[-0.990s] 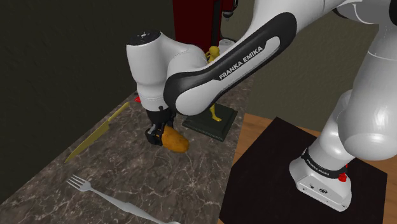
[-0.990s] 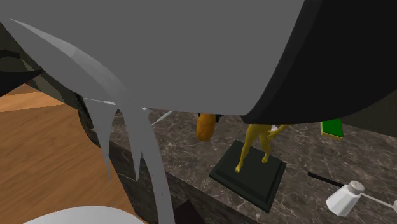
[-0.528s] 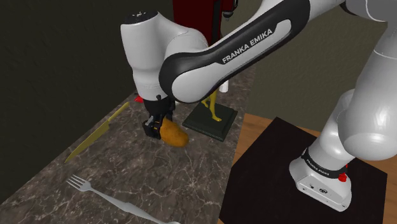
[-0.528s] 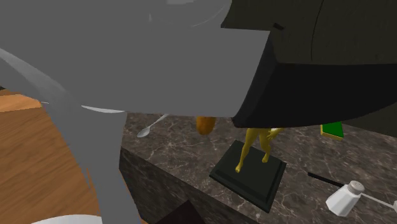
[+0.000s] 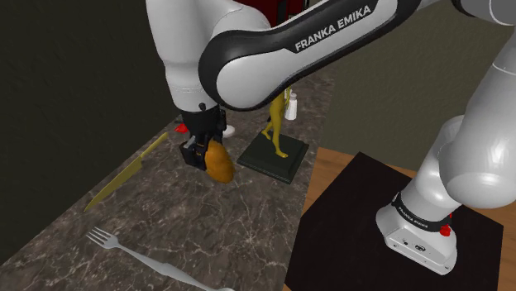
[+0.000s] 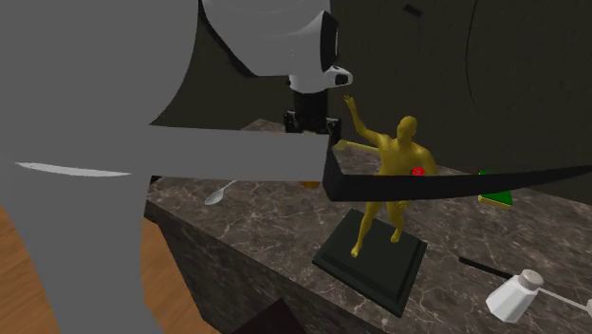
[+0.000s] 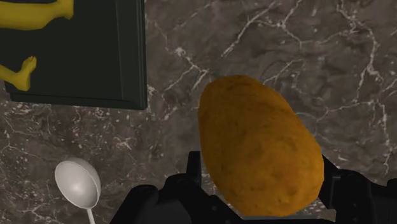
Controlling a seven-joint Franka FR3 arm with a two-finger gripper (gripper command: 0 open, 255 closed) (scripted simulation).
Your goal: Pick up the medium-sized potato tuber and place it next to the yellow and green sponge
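Clamping potato (image 7: 257, 149) between black fingers, pincer (image 5: 201, 154) hanging above marble counter (image 7: 305, 38)

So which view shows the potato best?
The wrist view: the potato is large and central, clasped by the end effector above the counter. The shoulder view shows it small, off the counter; in the second exterior view the arm covers nearly all of it.

Fingers (image 7: 348, 193) tight on potato (image 7: 257, 149)
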